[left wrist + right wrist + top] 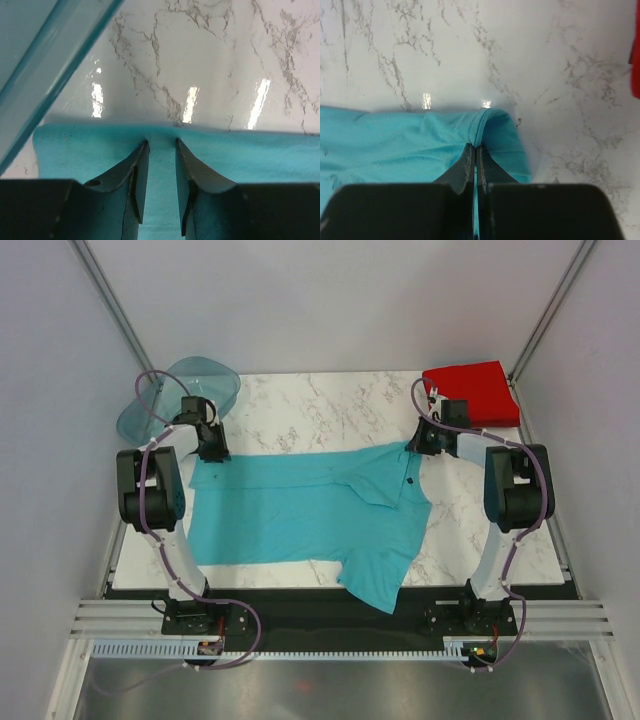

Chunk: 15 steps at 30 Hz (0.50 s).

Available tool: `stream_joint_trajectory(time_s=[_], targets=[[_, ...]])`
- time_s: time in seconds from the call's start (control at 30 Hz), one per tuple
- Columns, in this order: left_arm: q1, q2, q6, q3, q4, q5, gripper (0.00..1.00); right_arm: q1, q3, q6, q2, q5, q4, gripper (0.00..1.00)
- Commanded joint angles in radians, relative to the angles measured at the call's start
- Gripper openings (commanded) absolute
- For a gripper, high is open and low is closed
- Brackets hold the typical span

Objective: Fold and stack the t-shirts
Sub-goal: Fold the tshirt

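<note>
While right jaws clamp the teal t-shirt (pixel 300 510), left jaws stand parted, hem between them. Likely both edges needed to fold.

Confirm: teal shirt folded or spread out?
Spread out. The teal shirt lies full length on the table, collar and sleeve showing; the red shirt is the folded one.

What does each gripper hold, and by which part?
The right gripper is shut on the teal t-shirt, pinching a seam at its far edge, near the collar end. The left gripper is open over the shirt's hem end and holds nothing.
</note>
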Motion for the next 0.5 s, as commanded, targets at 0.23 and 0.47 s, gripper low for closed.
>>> stream_joint_trajectory(time_s=[0.23, 0.47], targets=[[0.0, 0.082, -0.076, 0.048, -0.008, -0.075, 0.35, -0.03, -0.01, 0.096, -0.007, 0.089, 0.105, 0.0], [-0.002, 0.004, -0.06, 0.135, -0.009, 0.021, 0.32, -0.03, 0.113, 0.103, 0.03, 0.105, 0.035, 0.06]])
